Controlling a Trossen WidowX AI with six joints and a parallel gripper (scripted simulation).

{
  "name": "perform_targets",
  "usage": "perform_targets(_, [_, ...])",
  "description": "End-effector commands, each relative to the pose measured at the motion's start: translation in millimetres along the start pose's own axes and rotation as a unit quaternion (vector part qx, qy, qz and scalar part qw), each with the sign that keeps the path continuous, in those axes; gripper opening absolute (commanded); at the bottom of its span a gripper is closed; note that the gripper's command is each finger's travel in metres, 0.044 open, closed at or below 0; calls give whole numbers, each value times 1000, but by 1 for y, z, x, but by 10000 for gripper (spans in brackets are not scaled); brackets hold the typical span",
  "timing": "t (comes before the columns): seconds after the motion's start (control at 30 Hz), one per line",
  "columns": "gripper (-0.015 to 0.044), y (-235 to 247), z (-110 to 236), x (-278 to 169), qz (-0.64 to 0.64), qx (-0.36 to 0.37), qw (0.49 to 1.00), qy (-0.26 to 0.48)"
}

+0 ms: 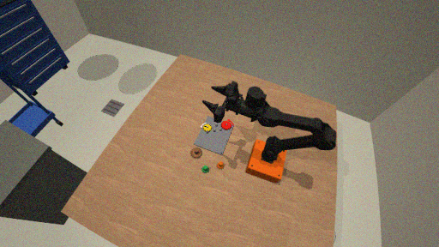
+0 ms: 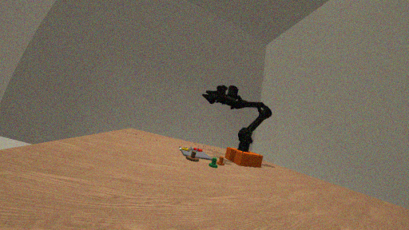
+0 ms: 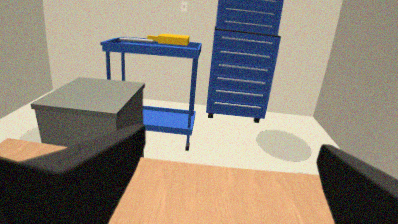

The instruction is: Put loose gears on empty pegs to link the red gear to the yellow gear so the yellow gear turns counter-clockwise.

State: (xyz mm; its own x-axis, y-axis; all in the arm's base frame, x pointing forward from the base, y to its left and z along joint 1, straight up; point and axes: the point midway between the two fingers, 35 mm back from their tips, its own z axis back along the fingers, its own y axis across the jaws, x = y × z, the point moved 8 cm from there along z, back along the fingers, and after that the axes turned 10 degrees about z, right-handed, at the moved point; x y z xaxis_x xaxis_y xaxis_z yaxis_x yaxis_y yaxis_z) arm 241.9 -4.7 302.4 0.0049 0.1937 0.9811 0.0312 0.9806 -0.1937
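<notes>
The grey board (image 1: 210,142) (image 2: 204,156) lies on the table. The red gear (image 1: 226,125) (image 2: 198,149) and the yellow gear (image 1: 207,128) (image 2: 184,148) sit near its far edge, with short pegs between them. Three loose gears stand on the table near the board: a wide brown one (image 1: 196,153) (image 2: 192,156), a small green one (image 1: 206,169) (image 2: 213,163) and a small orange one (image 1: 220,165) (image 2: 220,160). My gripper (image 1: 207,95) (image 2: 204,96) (image 3: 232,144) is open and empty, high above the table. The exact peg layout is too small to tell.
The orange arm base (image 1: 266,162) (image 2: 244,157) stands beside the board and the loose gears. Off the table are a blue trolley (image 3: 170,120), a blue drawer cabinet (image 1: 30,47) (image 3: 242,75) and a grey box (image 3: 90,95).
</notes>
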Motion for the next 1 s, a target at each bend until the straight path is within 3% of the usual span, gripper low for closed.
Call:
perform_targets(0.0, [426,1,-2,-1,1,2,1000,5])
perform_targets(0.17, [440,19,-40,-20,25,55,989,133])
perform_targets(0.37, [440,54,-82,-55,63,136,941,304])
perform_targets(0.73, [440,130,-117,-139,149,273,755,577])
perform_targets(0.83, [440,144,-117,-158,167,297,703,625])
perform_targets(0.97, [440,145,-117,-159,168,298,699,628])
